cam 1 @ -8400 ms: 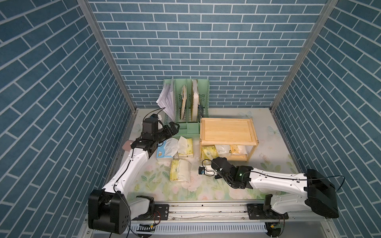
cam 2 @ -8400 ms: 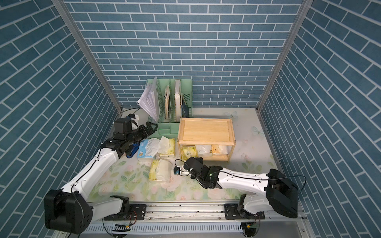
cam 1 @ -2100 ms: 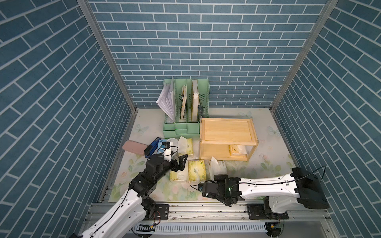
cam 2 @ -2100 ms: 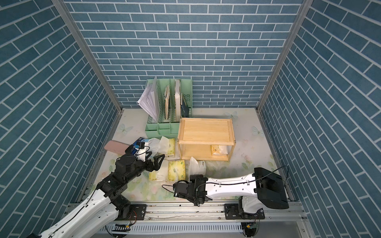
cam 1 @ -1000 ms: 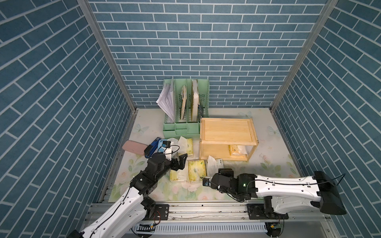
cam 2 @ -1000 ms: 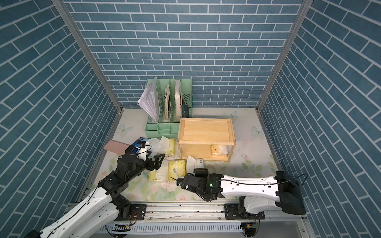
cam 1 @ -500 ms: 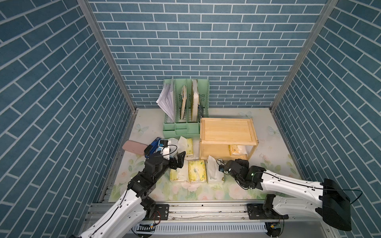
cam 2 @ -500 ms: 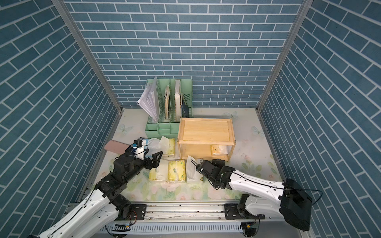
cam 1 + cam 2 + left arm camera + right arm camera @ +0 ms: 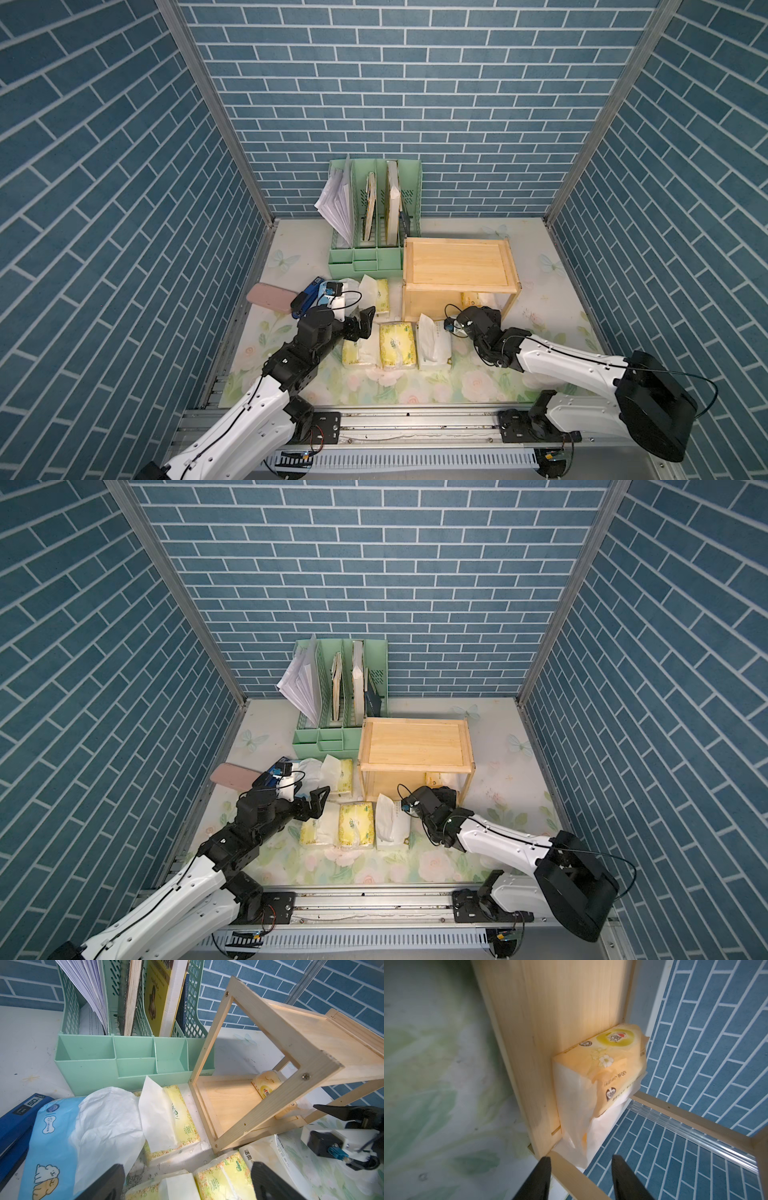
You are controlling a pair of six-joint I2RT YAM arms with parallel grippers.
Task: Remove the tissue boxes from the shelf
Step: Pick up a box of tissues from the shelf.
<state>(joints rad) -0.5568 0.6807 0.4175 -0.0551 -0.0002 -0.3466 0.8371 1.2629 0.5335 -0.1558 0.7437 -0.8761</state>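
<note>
Top views: the shelf is standing right of centre on the table, with one orange-yellow tissue pack lying on its lower tier. Five other tissue packs are lying on the table, left of and in front of the shelf. The right gripper is reaching in at the lower tier. The left gripper is hovering over the pale yellow packs.

Left wrist: the left gripper is gaping wide, holding nothing.

Right wrist: the right gripper is standing parted, clasping nothing. The orange-yellow tissue pack is lying just ahead on the board.

An orange-yellow tissue pack lies in the shelf, on its lower tier under the top board.
</note>
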